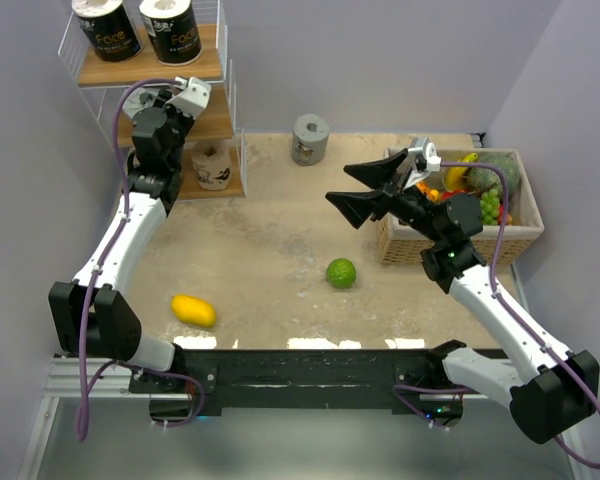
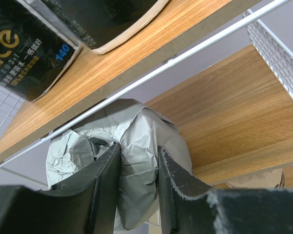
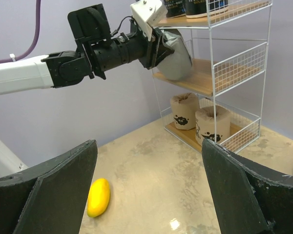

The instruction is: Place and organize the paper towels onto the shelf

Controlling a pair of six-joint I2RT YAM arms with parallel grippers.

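One soft, light grey roll (image 2: 83, 151), eleven o'clock, dents where my left tool (image 2: 138, 148) pinches it; right tool (image 3: 147, 144) wide open, empty.

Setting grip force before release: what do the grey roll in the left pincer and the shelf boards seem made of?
Grey roll: likely soft paper in crinkly matte grey wrap, creased where the left pincer squeezes it. Shelf boards: wood or wood-look laminate, smooth satin finish, straight grain lines.
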